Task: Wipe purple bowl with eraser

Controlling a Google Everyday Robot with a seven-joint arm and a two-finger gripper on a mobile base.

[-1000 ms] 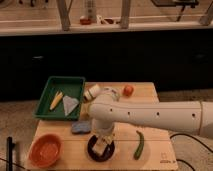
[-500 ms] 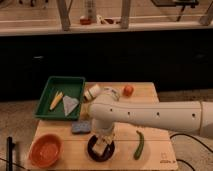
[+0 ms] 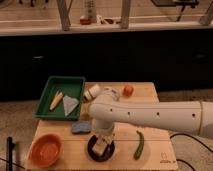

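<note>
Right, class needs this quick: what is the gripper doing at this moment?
Gripper: held above the purple bowl, shut on the eraser.

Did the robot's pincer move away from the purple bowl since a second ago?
No. The pincer stays over the purple bowl, right of the orange bowl, just as before.
</note>
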